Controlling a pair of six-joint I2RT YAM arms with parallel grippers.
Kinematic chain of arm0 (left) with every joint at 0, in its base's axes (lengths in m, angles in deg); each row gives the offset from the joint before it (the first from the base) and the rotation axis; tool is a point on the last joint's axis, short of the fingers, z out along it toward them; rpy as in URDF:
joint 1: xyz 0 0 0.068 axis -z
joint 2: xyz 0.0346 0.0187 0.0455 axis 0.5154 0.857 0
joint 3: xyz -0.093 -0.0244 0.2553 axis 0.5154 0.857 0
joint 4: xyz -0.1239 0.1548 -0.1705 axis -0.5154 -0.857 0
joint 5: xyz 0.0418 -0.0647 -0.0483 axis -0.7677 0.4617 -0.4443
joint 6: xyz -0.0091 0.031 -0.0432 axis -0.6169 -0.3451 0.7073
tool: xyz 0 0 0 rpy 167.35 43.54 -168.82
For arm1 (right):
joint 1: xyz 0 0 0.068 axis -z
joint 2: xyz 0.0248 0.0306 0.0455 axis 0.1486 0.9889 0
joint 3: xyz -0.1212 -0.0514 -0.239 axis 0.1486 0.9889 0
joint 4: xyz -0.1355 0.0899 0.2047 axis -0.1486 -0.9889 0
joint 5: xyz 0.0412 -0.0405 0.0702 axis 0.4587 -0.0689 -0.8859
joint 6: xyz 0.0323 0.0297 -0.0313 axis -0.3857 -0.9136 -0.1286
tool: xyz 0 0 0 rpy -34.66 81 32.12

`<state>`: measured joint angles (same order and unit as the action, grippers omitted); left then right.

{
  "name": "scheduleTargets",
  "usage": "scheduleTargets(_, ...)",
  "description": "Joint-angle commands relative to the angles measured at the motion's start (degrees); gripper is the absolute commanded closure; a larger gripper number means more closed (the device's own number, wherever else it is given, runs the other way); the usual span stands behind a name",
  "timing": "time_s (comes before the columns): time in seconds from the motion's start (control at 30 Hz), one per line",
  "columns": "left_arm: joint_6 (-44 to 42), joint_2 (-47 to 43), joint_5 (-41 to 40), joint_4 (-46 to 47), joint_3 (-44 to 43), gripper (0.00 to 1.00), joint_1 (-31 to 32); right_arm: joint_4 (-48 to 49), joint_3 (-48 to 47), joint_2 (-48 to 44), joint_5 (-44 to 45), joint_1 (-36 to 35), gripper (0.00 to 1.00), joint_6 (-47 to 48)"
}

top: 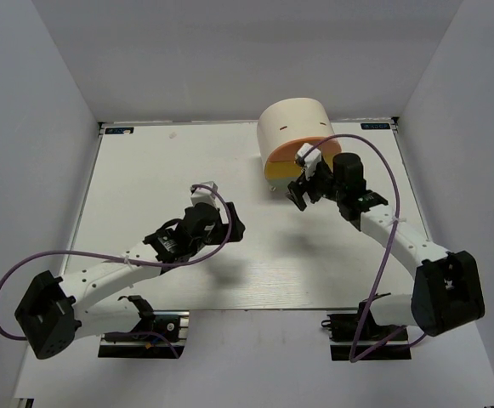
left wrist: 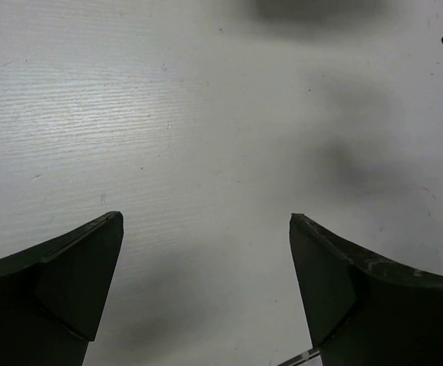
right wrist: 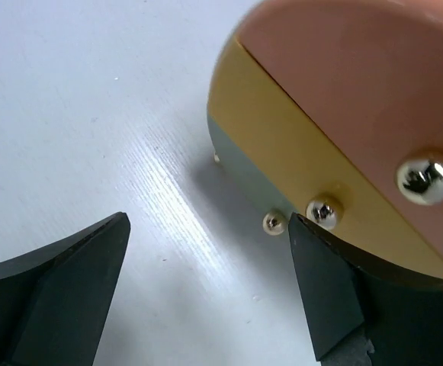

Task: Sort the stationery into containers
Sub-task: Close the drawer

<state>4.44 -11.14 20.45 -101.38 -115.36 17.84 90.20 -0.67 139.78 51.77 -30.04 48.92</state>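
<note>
right gripper hangs spread wide and empty at the front of the cream organizer, one finger just beside the small knob of the yellow drawer, under the orange drawer. left gripper is likewise parted, holding nothing, over the white table. no stationery shows in any view, perhaps shut away in the drawers, i can't tell. the risk as i judge it: a closing finger slips off that round, shiny knob, or shoves rather than pulls, and the organizer skids on the smooth, faintly grained tabletop. plain pale walls box the table in on three sides.
</note>
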Motion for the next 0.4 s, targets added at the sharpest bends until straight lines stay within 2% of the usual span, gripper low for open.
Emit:
scheduleTargets(0.0,-2.8,-1.8,-0.3,4.3,0.5,0.0,-0.2,-8.8,-6.0,0.7,7.1,0.1,0.1,-18.0)
scheduleTargets(0.03,-3.5,-1.8,0.3,5.3,-0.1,0.0,-0.2,-11.4,-7.1,1.1,11.5,0.1,0.1,-20.6)
scheduleTargets(0.13,-5.9,-0.6,0.8,6.7,-1.2,0.0,-0.2,-13.7,-9.2,-0.3,14.3,0.6,0.1,-22.5)
scheduleTargets(0.37,-11.1,1.4,2.1,10.2,-2.5,0.0,-0.2,-11.0,-4.5,-7.9,18.7,0.8,0.1,-23.1)
